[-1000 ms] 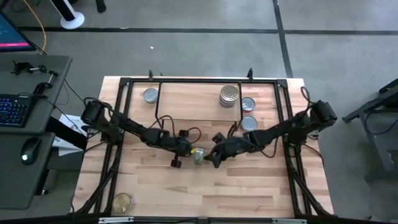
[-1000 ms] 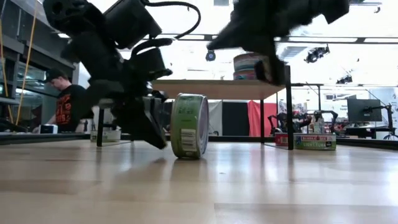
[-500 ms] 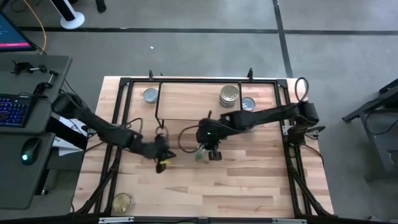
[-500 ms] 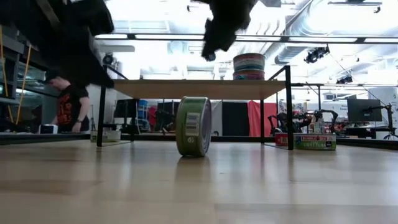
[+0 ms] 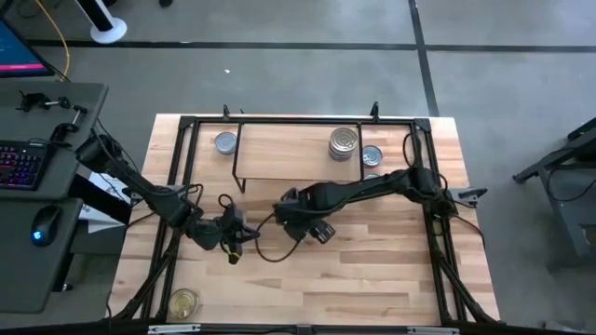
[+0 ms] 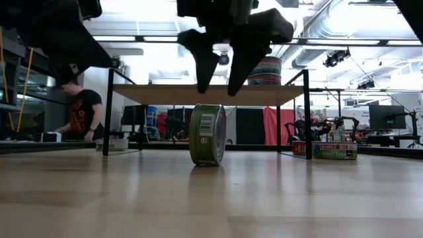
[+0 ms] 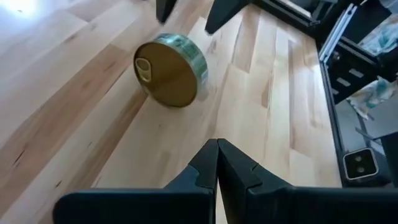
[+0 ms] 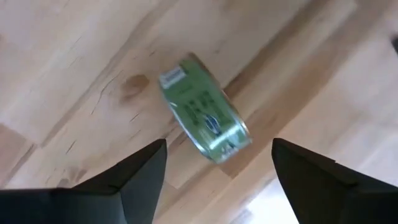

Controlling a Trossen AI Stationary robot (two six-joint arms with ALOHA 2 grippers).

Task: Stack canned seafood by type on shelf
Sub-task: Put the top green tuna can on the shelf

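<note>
A green-labelled tin of canned seafood [image 6: 207, 135] with a gold top [image 7: 168, 73] stands on its rim on the table, in front of the shelf [image 6: 211, 94]. My right gripper [image 6: 221, 69] hangs open just above it, pointing down, a finger on each side and clear of it; the right wrist view shows the tin [image 8: 205, 121] between the fingers. My left gripper [image 7: 216, 165] is shut and empty, a short way toward the table's left [image 5: 240, 238]. A stack of tins [image 5: 343, 142] sits on the shelf top.
Single silver-topped tins lie at the shelf's far left [image 5: 224, 142] and right [image 5: 371, 154]. A gold-topped tin [image 5: 184, 302] lies at the near left corner. Black frame rails [image 5: 182, 177] run along the table's sides. A person [image 6: 79, 112] stands beyond the table.
My left gripper has drawn back from the tin toward the table's left and risen, staying shut. My right gripper has sunk a little, rolled, tipped to point down over the tin and opened. The tin has stayed upright on its rim, rolling slightly.
</note>
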